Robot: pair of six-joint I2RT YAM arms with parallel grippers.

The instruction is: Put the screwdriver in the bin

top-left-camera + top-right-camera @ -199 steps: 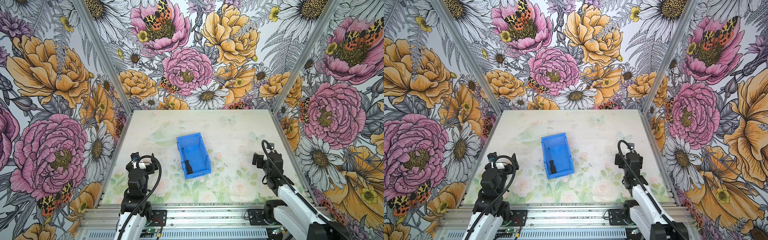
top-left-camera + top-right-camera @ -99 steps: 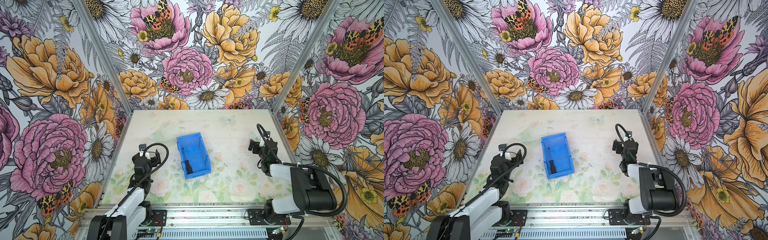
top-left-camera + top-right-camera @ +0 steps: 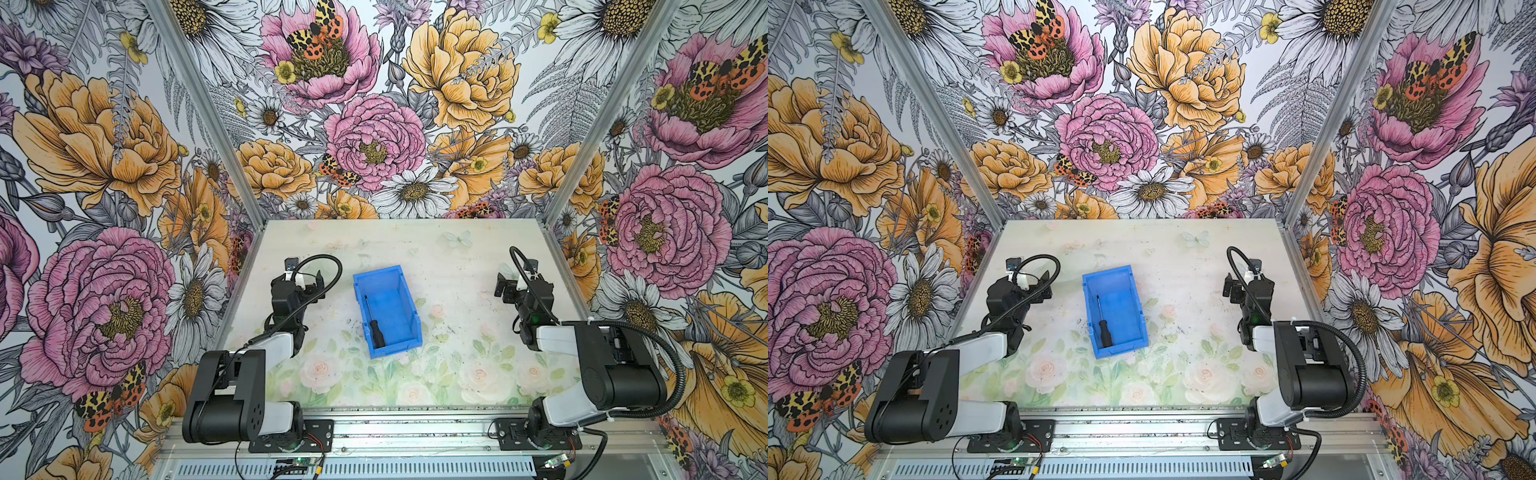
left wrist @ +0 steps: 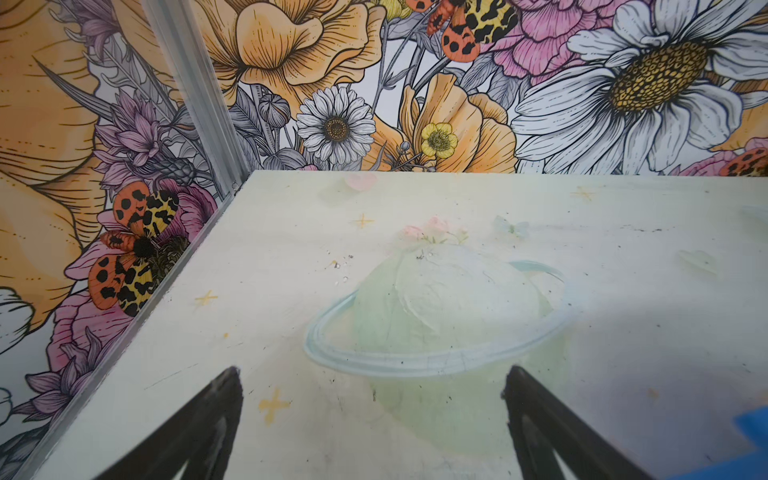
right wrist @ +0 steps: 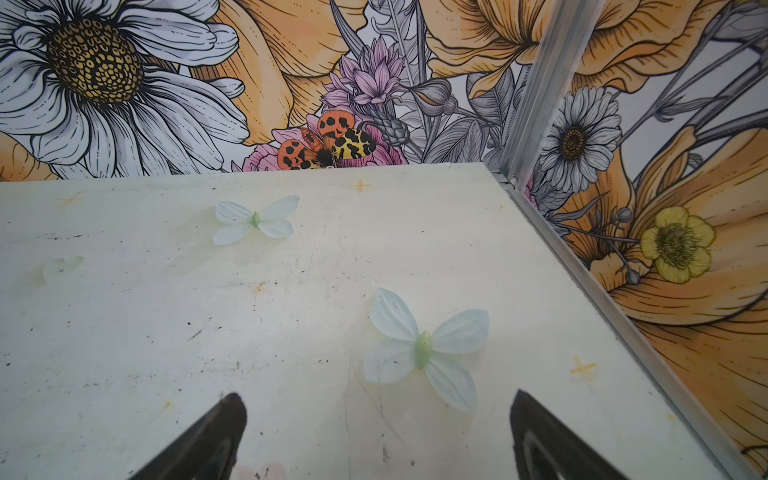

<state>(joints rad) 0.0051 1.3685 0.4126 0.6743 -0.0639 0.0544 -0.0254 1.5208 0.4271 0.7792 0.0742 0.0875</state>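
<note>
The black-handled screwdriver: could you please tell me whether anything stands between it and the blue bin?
Nothing visible does: the slim black-handled screwdriver already lies inside the bright blue rectangular plastic bin.

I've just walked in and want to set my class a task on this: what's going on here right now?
Nothing is being handled right now. The screwdriver lies inside the blue bin, near its left wall in both top views, handle toward the robot. The left gripper and right gripper hang over the table on either side of the bin, fingers spread wide, holding nothing. The job looks done.
</note>
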